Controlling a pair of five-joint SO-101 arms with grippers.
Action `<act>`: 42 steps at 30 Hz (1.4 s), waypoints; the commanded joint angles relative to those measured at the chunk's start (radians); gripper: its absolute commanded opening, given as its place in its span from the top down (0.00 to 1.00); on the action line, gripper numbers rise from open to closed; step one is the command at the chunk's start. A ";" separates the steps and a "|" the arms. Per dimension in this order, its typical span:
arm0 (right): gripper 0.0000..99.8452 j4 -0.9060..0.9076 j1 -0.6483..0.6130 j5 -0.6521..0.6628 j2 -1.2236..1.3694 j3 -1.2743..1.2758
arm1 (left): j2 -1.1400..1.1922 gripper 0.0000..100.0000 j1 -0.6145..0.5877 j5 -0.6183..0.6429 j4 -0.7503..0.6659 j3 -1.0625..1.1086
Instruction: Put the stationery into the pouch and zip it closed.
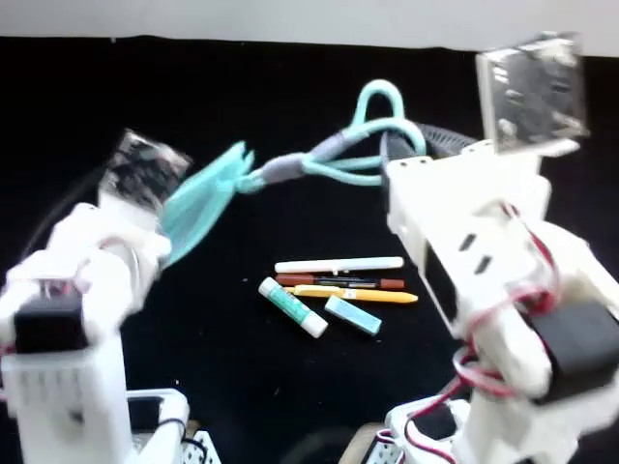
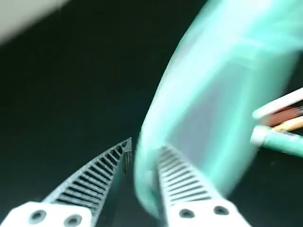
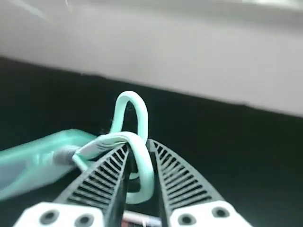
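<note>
A teal pouch (image 1: 198, 208) hangs stretched in the air between the two arms, its teal strap (image 1: 377, 126) looping off toward the right. My left gripper (image 2: 144, 151) is shut on the pouch's edge (image 2: 208, 109). The strap (image 3: 137, 156) runs between the fingers of my right gripper (image 3: 138, 149), which is shut on it. Below, on the black table, lie a white pen (image 1: 338, 264), a brown pen (image 1: 338, 281), a yellow pen (image 1: 353, 294), a green-and-white glue stick (image 1: 292, 306) and a teal eraser (image 1: 352, 315). The pen tips (image 2: 279, 113) lie just beyond the pouch.
The black table (image 1: 290, 387) runs back to a pale wall (image 1: 290, 19). Both arm bases stand at the front corners, with red and white cables (image 1: 484, 377) by the right one.
</note>
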 commanded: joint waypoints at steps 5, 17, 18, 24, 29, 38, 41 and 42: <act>0.99 -0.044 -0.002 -0.009 0.001 -0.199 | -0.012 0.79 -0.128 -0.006 0.049 -0.005; 0.99 -0.044 0.001 -0.009 0.001 -0.143 | -0.010 0.79 -0.114 -0.002 0.133 -0.208; 0.99 -0.050 0.001 -0.009 0.001 -0.124 | -0.008 0.79 -0.093 -0.002 0.160 -0.239; 0.99 -0.065 0.001 -0.061 0.001 -0.030 | -0.005 0.79 0.048 0.041 0.261 -0.335; 0.99 -0.122 -0.004 -0.080 0.001 0.022 | -0.004 0.79 0.122 0.135 0.264 -0.321; 0.99 -0.346 -0.022 -0.130 0.002 0.028 | -0.012 0.74 0.104 0.137 0.244 -0.200; 0.99 -0.375 -0.067 -0.129 0.035 -0.007 | -0.005 0.73 0.039 0.135 0.244 -0.249; 0.99 -0.375 -0.076 -0.129 0.051 -0.036 | -0.004 0.72 0.019 0.133 0.242 -0.260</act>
